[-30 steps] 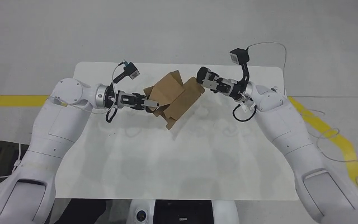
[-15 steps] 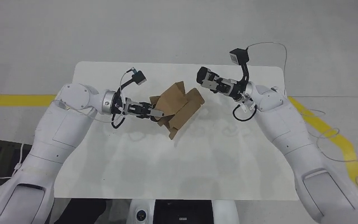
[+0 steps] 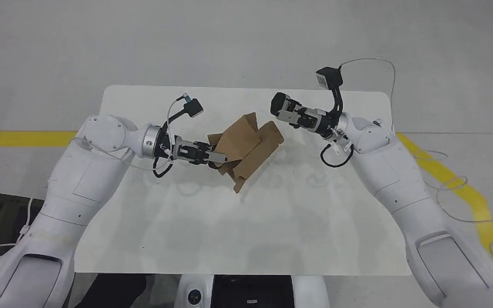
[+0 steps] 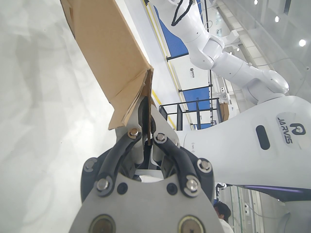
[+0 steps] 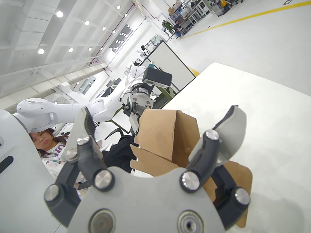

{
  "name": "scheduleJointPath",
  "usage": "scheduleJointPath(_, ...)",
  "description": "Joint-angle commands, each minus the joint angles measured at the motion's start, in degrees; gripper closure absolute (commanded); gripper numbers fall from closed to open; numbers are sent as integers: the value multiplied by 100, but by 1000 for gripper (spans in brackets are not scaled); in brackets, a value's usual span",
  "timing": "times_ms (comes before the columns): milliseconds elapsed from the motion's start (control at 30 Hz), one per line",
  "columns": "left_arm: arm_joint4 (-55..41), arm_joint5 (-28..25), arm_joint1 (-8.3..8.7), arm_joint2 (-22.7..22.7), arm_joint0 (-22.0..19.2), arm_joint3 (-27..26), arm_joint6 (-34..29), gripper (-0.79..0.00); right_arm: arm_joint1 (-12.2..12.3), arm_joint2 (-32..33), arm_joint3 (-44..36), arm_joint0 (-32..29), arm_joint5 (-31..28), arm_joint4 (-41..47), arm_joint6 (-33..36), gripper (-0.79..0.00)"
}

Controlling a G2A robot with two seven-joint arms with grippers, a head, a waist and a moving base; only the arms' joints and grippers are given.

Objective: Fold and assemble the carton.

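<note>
Carton, mid-frame, looks light, floppy; my left claw pinches a flap edge, right claw gapes wide.

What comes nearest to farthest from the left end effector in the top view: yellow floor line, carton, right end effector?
1. The carton: clamped in the left end effector.
2. The right end effector: open, beyond the carton.
3. The yellow floor line: off the table.
</note>
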Motion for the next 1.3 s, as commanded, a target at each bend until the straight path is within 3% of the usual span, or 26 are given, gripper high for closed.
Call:
scheduleJointPath(0, 0, 0, 0, 0, 0, 0, 0, 0, 0, -1, -1, 0, 0, 4, 0, -785)
scheduleJointPath(133, 217, 24, 19, -26, 70, -146, 111, 0, 9, -10, -199, -94, 292, -11, 24, -785)
scheduleJointPath(300, 550, 101, 72, -23, -48, -143, -99, 0, 136, 179, -298, -105, 923, 438, 920, -785)
scheduleJointPath(567, 502, 170, 206, 117, -212, -225, -169, 0, 454, 469, -1191, -333, 2435, 1554, 2435, -785)
scheduleJointPath(933, -37, 305, 415, 628, -357, -657, -305, 0, 663, 459, -1655, -482, 3089, 1750, 3091, -785)
scheduleJointPath(1267, -510, 274, 570, 969, -447, -826, -274, 0, 646, 111, -1694, -503, 3137, 1976, 3140, -785)
